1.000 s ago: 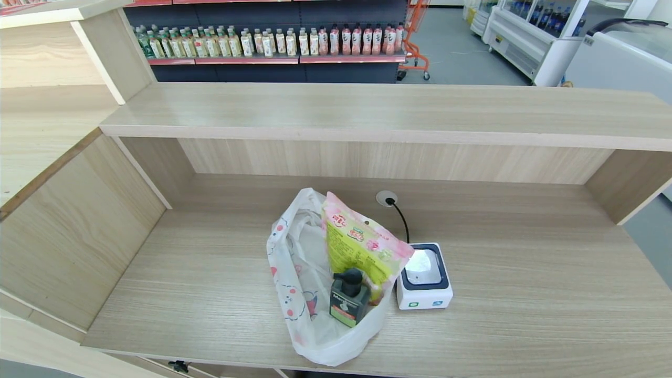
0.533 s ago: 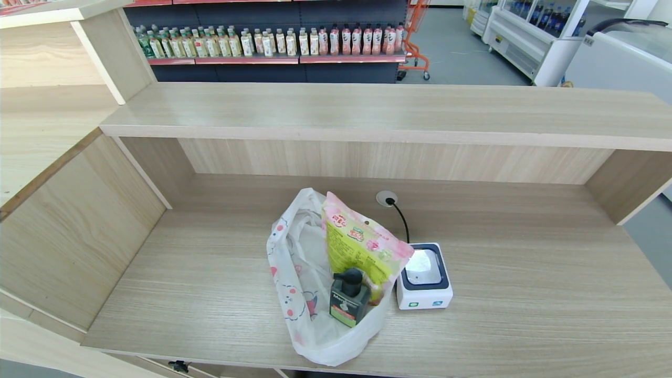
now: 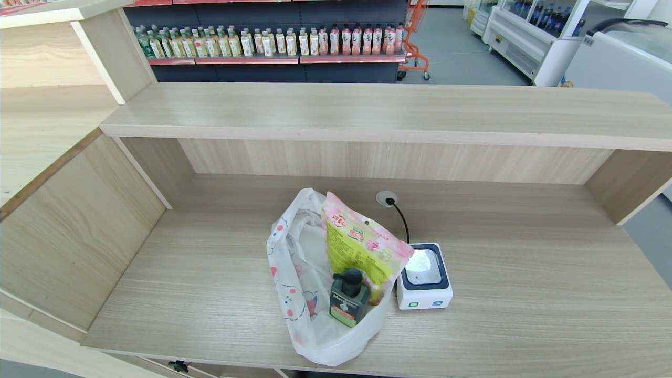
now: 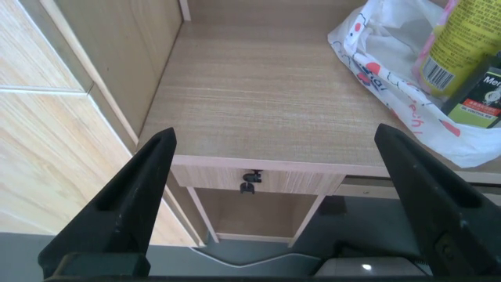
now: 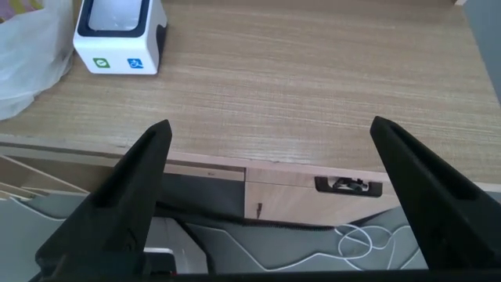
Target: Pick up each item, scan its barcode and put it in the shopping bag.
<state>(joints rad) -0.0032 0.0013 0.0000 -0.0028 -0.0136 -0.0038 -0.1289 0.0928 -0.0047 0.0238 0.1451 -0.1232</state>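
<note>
A white printed shopping bag [image 3: 302, 294] lies open on the wooden counter [image 3: 525, 294]. Inside it stand a yellow and pink snack pouch [image 3: 359, 244] and a dark pump bottle [image 3: 348, 300]. Just right of the bag sits a white barcode scanner [image 3: 424, 275] with a dark window, its cable running back to a hole in the counter. My left gripper [image 4: 278, 196] hangs open below the counter's front edge, left of the bag [image 4: 399, 74]. My right gripper [image 5: 274, 192] is open too, low in front of the counter, right of the scanner [image 5: 119, 35].
A raised wooden ledge [image 3: 378, 113] crosses behind the counter, with side walls at left and right. Drawer latches [image 4: 249, 182] [image 5: 348, 185] sit on the counter front. Shelves of bottles [image 3: 268, 42] and freezers stand far behind.
</note>
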